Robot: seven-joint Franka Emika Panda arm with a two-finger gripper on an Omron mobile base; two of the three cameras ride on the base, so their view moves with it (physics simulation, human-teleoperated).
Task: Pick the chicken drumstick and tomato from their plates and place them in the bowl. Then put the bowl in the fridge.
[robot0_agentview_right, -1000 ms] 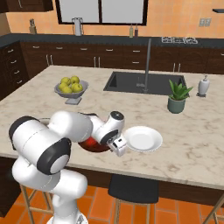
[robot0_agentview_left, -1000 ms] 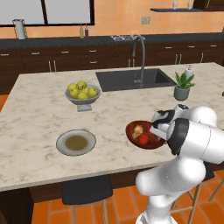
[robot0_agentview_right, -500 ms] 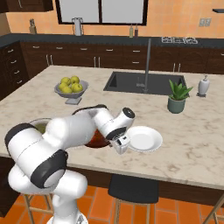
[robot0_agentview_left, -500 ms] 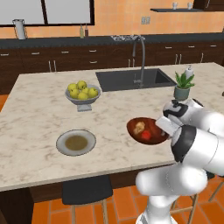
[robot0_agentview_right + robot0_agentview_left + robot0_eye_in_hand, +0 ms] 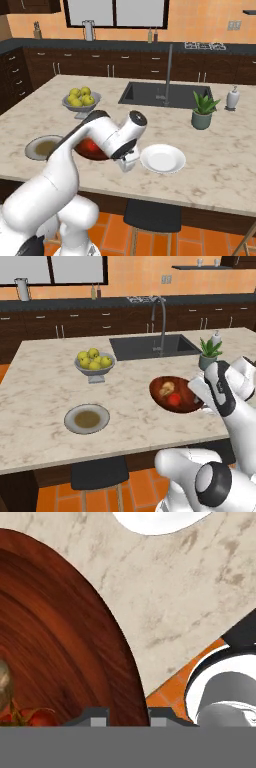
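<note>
The dark wooden bowl [image 5: 186, 403] is held up off the counter near its front edge with the chicken drumstick [image 5: 167, 388] and the tomato [image 5: 174, 399] inside it. My gripper [image 5: 129, 717] is shut on the bowl's near rim, one fingertip on each side of it. From the right base view the arm covers most of the bowl [image 5: 90, 149], and the gripper [image 5: 127, 162] points down at its edge. The white plate [image 5: 162, 158] lies bare just beside the bowl. The grey plate [image 5: 87, 418] with its brownish centre lies bare to the left. The fridge is out of view.
A grey footed bowl of apples [image 5: 94, 362] stands behind the plates. The sink [image 5: 152, 346] with its tall faucet, a potted plant [image 5: 209, 353] and a soap dispenser [image 5: 231, 97] are further back. A dark stool [image 5: 152, 215] stands below the counter edge.
The jaws have closed onto the bowl's rim. The arm's upper links have swung a little to the right in the left base view. The bowl has been lifted.
</note>
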